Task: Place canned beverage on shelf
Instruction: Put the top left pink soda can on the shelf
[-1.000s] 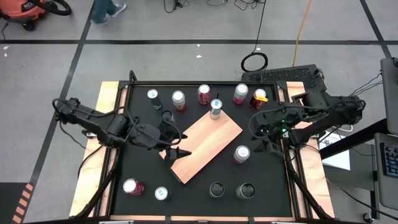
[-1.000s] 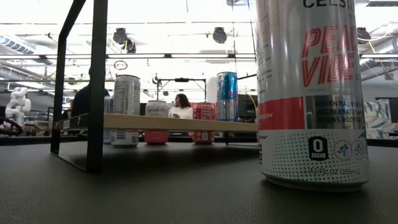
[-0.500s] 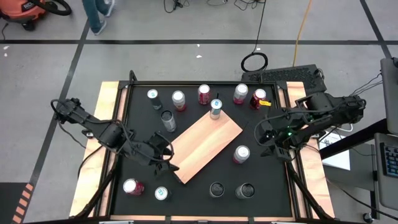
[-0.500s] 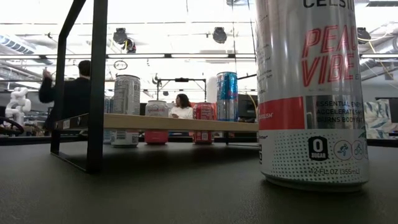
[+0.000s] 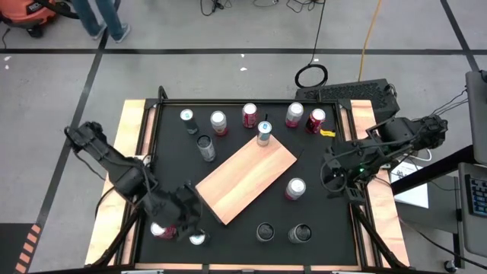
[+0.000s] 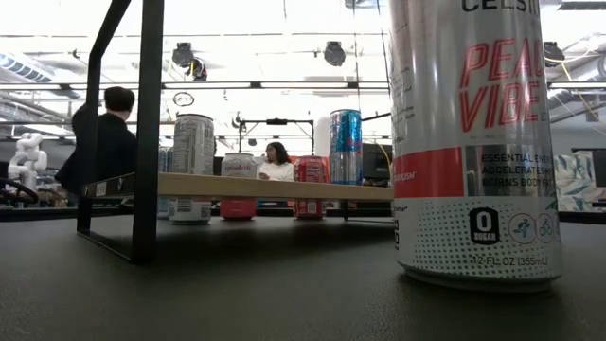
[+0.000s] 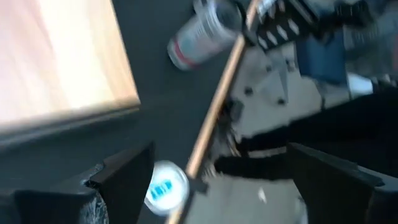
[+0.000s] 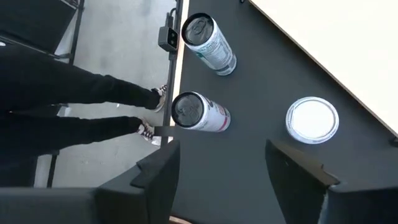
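Note:
The shelf (image 5: 245, 178), a light wooden board, stands slantwise mid-table on black legs. One blue-topped can (image 5: 264, 131) stands on its far corner (image 6: 346, 144). Other cans stand on the black tabletop around it. My left gripper (image 5: 192, 222) hovers open over the near-left corner, above a pink can (image 5: 159, 228) and a blue-topped can (image 5: 198, 239) (image 7: 165, 193). My right gripper (image 5: 335, 183) (image 8: 221, 171) hangs open near the table's right edge, right of a silver can (image 5: 295, 187) (image 8: 312, 119). Neither holds anything.
Several cans line the far edge (image 5: 249, 114), one stands left of the shelf (image 5: 205, 146), two dark-topped ones near the front (image 5: 264, 230) (image 5: 300, 232). A tall can (image 6: 473, 142) fills the low view's foreground. A person's legs (image 8: 74, 93) stand beyond the table's edge.
My left gripper has swung from the shelf's near-left edge toward the table's near-left corner, sinking a little and rolling as it went, still open. My right gripper has drifted slightly toward the table's right edge. No can has moved.

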Tool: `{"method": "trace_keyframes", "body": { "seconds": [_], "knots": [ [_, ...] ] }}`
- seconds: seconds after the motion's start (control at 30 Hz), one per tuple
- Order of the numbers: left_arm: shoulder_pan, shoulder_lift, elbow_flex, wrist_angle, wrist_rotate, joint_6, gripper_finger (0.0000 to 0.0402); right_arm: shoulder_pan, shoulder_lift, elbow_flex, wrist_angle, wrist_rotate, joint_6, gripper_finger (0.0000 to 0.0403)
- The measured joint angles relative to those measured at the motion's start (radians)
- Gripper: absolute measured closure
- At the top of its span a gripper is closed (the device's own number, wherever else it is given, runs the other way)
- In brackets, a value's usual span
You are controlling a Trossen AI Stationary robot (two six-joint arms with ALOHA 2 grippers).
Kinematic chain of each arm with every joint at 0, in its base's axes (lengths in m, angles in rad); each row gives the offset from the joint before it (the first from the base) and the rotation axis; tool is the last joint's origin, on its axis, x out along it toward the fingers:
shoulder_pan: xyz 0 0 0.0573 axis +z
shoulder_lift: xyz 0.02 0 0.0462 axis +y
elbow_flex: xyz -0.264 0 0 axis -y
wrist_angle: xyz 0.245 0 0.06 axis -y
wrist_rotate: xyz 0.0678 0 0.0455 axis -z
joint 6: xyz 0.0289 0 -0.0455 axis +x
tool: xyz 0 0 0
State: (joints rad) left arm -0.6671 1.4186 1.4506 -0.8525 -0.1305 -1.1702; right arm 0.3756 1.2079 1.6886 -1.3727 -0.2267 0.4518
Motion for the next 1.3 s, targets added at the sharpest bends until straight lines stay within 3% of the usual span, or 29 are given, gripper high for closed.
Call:
{"method": "trace_keyframes", "body": {
  "seconds": [0.13,0.4,0.67,0.9,1.3],
  "knots": [
    [-0.058,0.045,0.0,0.016,0.047,-0.068,0.0037,0.0,0.0,0.0,0.001,0.049,-0.008,0.0191],
    [-0.108,0.103,0.0,-0.004,0.049,-0.24,0.0037,0.0,0.0,0.0,0.006,0.075,-0.011,0.0191],
    [-0.113,0.125,0.0,-0.098,-0.013,-0.368,0.0037,0.0,0.0,0.0,0.006,0.075,-0.011,0.0191],
    [-0.112,0.179,0.0,-0.119,-0.157,-0.361,0.0036,0.0,0.0,0.0,0.006,0.096,-0.011,0.0191],
    [-0.112,0.194,0.0,-0.099,-0.141,-0.314,0.0015,0.0,0.0,0.0,0.006,0.096,-0.018,0.0191]
  ]
}}
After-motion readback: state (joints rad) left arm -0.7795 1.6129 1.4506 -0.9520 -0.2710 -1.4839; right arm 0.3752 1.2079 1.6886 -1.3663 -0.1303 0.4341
